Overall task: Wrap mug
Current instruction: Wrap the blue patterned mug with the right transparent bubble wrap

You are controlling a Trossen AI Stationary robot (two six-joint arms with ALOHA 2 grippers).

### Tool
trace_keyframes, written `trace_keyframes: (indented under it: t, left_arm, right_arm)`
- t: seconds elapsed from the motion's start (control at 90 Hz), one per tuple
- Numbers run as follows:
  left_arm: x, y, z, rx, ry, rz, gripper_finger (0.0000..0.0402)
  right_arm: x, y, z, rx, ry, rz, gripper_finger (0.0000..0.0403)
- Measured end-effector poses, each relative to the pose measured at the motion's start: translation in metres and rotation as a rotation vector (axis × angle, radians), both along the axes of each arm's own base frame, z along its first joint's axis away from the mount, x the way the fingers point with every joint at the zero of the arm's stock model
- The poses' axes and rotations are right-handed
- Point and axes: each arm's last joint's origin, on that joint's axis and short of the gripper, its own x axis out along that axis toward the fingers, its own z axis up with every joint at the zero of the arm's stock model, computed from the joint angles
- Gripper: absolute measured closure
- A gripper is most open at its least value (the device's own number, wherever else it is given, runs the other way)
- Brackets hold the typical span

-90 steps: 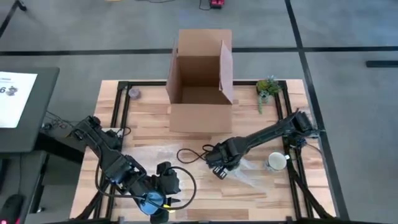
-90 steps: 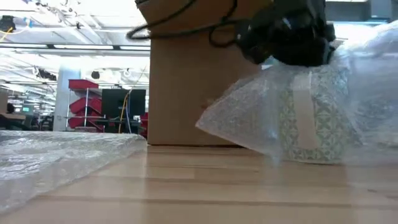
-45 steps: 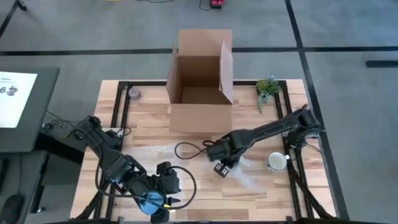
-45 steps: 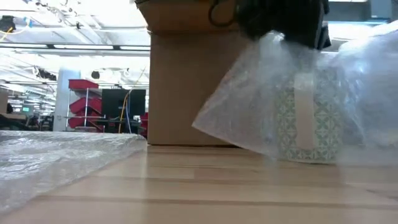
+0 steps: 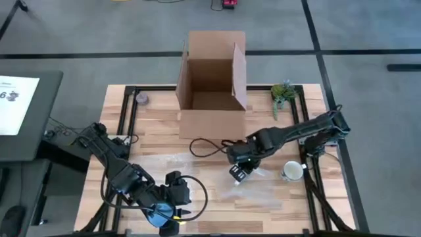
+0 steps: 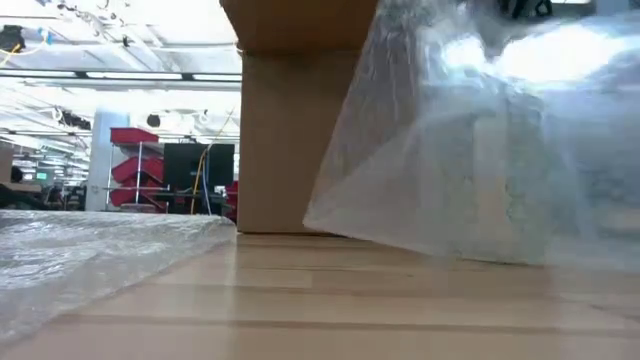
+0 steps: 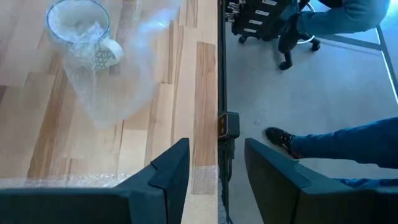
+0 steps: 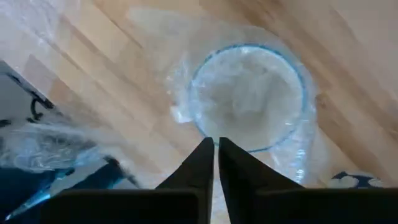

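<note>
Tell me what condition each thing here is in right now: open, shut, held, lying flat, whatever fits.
Cardboard box: open at the top, flaps up.
Mug: upright on the table, partly covered with bubble wrap.
Bubble wrap sheet: one edge lifted off the table, pinched by the right end effector.
Right end effector: shut on the sheet, raised above the table.
Left end effector: open, holding nothing, at the table's near edge.
Small plant: standing by the box.

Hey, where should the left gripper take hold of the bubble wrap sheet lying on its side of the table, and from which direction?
Probably at the free edge of the bubble wrap sheet nearest the left gripper, coming from above. The sheet lies flat and loose on the table, so a pinch at the rim lifts it. The open left gripper waits near the front; the right gripper holds other wrap by the mug.
</note>
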Motion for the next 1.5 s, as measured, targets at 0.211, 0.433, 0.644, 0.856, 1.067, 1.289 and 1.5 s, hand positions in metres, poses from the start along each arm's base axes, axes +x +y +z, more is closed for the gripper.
trace_keyframes:
  t: [0.211, 0.433, 0.644, 0.856, 1.067, 1.289, 1.5]
  left_arm:
    - [0.0, 0.0, 0.0, 0.001, -0.001, -0.002, 0.0268]
    - [-0.002, -0.001, 0.0, 0.004, 0.004, -0.006, 0.0268]
    - [-0.004, -0.004, 0.0, 0.0, 0.008, -0.01, 0.0268]
    - [-0.004, -0.004, 0.0, -0.005, 0.008, -0.005, 0.0268]
    - [-0.001, 0.0, 0.0, -0.023, 0.011, 0.028, 0.0268]
    - [0.012, 0.013, 0.001, -0.115, 0.008, 0.164, 0.0268]
    - [0.022, 0.012, 0.009, -0.209, -0.082, 0.198, 0.0268]
  right_arm:
    - [0.004, 0.014, -0.001, -0.051, -0.079, 0.041, 0.0397]
    - [0.001, 0.062, 0.007, -0.014, -0.286, 0.285, 0.0379]
    - [-0.046, 0.125, -0.021, -0.01, -0.132, 0.338, 0.0299]
    - [-0.102, 0.164, -0.067, -0.005, 0.049, 0.314, 0.0202]
    - [-0.122, 0.186, -0.123, -0.087, 0.141, 0.361, 0.0195]
    - [-0.119, 0.204, -0.173, -0.134, 0.177, 0.461, 0.0263]
    - [-0.113, 0.2, -0.169, -0.173, 0.106, 0.504, 0.0375]
